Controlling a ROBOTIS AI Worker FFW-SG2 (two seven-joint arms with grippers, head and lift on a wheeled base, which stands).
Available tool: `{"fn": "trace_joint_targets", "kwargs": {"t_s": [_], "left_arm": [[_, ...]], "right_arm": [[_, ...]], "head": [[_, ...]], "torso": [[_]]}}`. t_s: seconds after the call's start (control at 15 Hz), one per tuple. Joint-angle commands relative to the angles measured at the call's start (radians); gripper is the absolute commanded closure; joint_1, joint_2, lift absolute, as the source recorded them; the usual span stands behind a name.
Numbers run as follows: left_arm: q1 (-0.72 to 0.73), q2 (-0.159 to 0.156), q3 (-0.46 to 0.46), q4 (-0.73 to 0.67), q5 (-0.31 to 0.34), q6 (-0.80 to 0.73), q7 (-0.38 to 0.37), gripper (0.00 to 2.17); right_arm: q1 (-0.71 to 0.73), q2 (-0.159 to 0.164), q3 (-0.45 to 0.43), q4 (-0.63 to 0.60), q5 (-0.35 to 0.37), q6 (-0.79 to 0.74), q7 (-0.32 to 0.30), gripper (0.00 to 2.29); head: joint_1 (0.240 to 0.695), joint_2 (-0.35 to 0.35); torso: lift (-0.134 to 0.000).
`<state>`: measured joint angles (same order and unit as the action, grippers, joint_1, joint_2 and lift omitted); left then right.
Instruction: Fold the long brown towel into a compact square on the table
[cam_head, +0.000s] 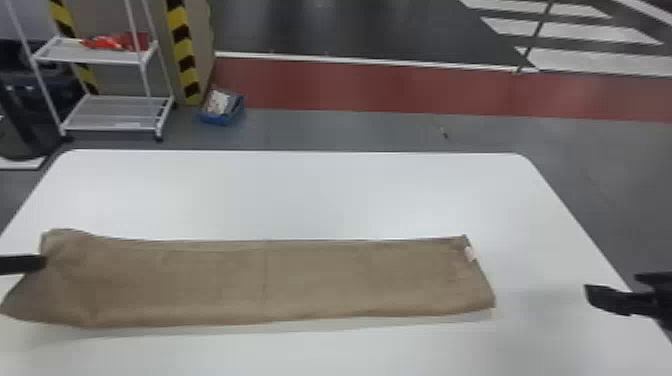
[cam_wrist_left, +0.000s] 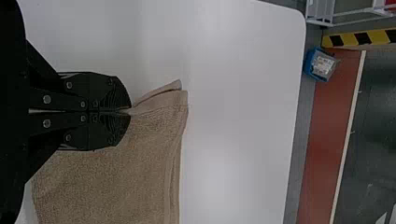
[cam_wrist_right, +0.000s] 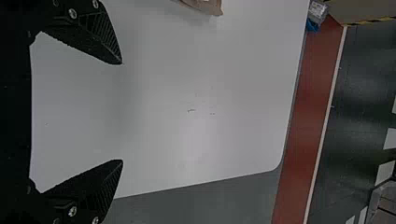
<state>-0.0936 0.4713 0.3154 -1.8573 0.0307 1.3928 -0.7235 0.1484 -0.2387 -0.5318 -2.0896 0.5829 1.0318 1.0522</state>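
The brown towel (cam_head: 280, 282) lies as a long strip across the white table, its left end raised and creased, a small white tag at its right end. At that left end, my left gripper (cam_head: 44, 263) holds the edge. In the left wrist view the left gripper (cam_wrist_left: 130, 111) is shut on the towel (cam_wrist_left: 116, 182), pinching it near a corner. Off to the right of the towel, my right gripper (cam_head: 590, 295) stands apart from it. The right wrist view has the right gripper (cam_wrist_right: 122, 112) wide open with nothing between its fingers, and the towel's end (cam_wrist_right: 208, 5) farther off.
The white table (cam_head: 310, 195) has rounded far corners. Beyond it on the floor are a white wire rack (cam_head: 115, 112) with red items on its upper shelf, and a blue bin (cam_head: 220, 117) beside a yellow-and-black striped post.
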Motion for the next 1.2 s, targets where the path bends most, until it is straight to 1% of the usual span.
{"fn": "trace_joint_targets", "kwargs": {"t_s": [0.0,0.07,0.2,0.27,0.4,0.53,0.6,0.67,0.73,0.87,0.93,1.0,1.13], "left_arm": [[-0.025,0.02,0.004,0.013,-0.002,0.002,-0.016,2.14],[-0.038,0.02,0.007,0.006,-0.002,0.036,-0.037,2.14],[-0.061,0.003,-0.001,-0.065,0.011,0.137,-0.056,2.14],[-0.081,-0.02,-0.009,-0.122,0.015,0.178,-0.057,2.14],[-0.129,-0.08,-0.047,-0.234,0.015,0.178,-0.068,2.14],[-0.196,-0.158,-0.125,-0.316,0.008,0.178,-0.067,2.14],[-0.222,-0.191,-0.162,-0.342,-0.002,0.178,-0.065,2.14],[-0.241,-0.218,-0.208,-0.369,-0.012,0.178,-0.063,2.14],[-0.241,-0.244,-0.242,-0.398,-0.015,0.178,-0.063,2.14],[-0.219,-0.281,-0.32,-0.436,-0.038,0.178,-0.06,2.14],[-0.204,-0.29,-0.361,-0.439,-0.071,0.178,-0.059,2.14],[-0.193,-0.301,-0.412,-0.439,-0.107,0.178,-0.056,2.14],[-0.181,-0.349,-0.472,-0.427,-0.124,0.178,-0.03,2.14]], "right_arm": [[-0.003,0.001,-0.001,0.0,0.0,-0.002,0.0,0.15],[-0.003,0.002,0.001,0.0,0.0,-0.002,0.0,0.15],[-0.003,0.009,-0.001,-0.001,0.002,-0.002,0.0,0.15],[-0.003,0.01,-0.001,-0.003,0.002,-0.002,0.0,0.15],[-0.004,0.012,-0.004,-0.006,0.003,0.004,0.0,0.15],[-0.003,0.015,-0.004,-0.013,0.005,0.008,0.0,0.15],[-0.003,0.016,-0.005,-0.015,0.003,0.008,0.0,0.15],[-0.003,0.016,-0.008,-0.017,0.005,0.008,0.0,0.15],[0.0,0.016,-0.011,-0.015,0.005,0.008,0.0,0.15],[0.007,0.018,-0.025,-0.013,0.0,0.001,0.0,0.15],[0.01,0.016,-0.031,-0.01,0.0,-0.005,0.0,0.15],[0.011,0.016,-0.036,-0.009,-0.002,-0.008,0.0,0.15],[0.013,0.016,-0.043,-0.003,-0.009,-0.014,0.0,0.15]], "head": [[0.695,-0.09],[0.695,-0.083],[0.695,-0.083],[0.695,-0.087],[0.695,-0.128],[0.695,-0.173],[0.695,-0.197],[0.695,-0.247],[0.695,-0.277],[0.695,-0.329],[0.695,-0.35],[0.695,-0.35],[0.695,-0.35]], "torso": [[-0.124],[-0.124],[-0.124],[-0.124],[-0.124],[-0.124],[-0.124],[-0.124],[-0.124],[-0.124],[-0.124],[-0.124],[-0.124]]}}
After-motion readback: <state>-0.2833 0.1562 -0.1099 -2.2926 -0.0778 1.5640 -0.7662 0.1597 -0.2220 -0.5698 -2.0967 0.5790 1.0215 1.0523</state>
